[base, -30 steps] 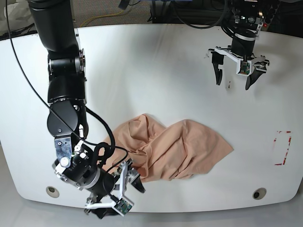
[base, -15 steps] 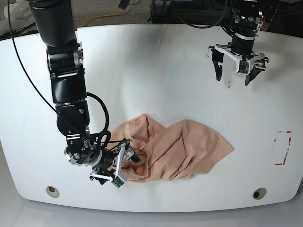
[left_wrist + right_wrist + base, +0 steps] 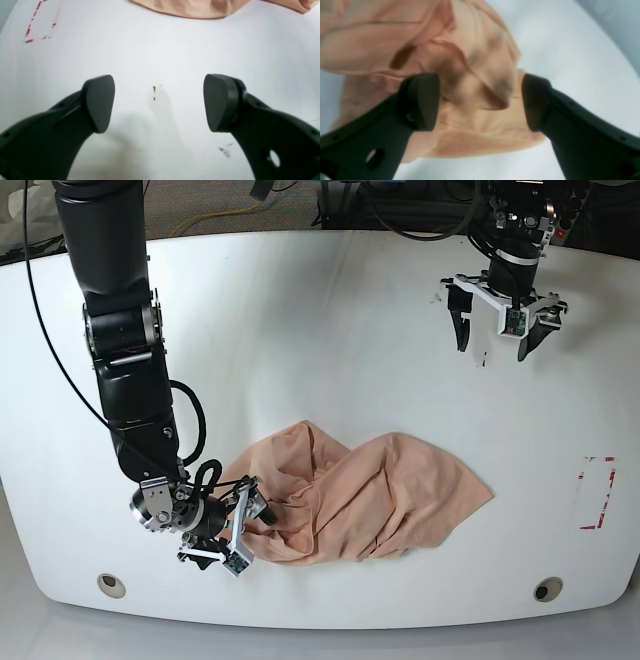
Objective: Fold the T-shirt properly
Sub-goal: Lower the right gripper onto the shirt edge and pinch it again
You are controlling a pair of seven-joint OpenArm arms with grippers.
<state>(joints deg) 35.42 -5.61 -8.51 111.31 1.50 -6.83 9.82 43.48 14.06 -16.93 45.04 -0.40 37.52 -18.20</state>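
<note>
I am bracketing a raised fold of the crumpled peach cotton T-shirt [image 3: 475, 82] between the wide-open right tool [image 3: 480, 102]; closing low should catch one edge only. The left tool [image 3: 159, 103] is hanging wide, empty, over the white table [image 3: 160, 55].

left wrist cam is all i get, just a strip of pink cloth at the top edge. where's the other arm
Observer: The right gripper is down at the crumpled T-shirt's edge, on the side away from yours.
Operator: has it grabbed anything
Observer: No. In its wrist view the open jaws straddle a raised fold, nothing pinched.
Operator: is the shirt flat at all
Observer: No, it lies bunched in a heap with overlapping folds near the table's front edge.
Operator: how far off am i
Observer: The left gripper hangs open over bare table, well clear of the shirt, near the far edge.
</note>
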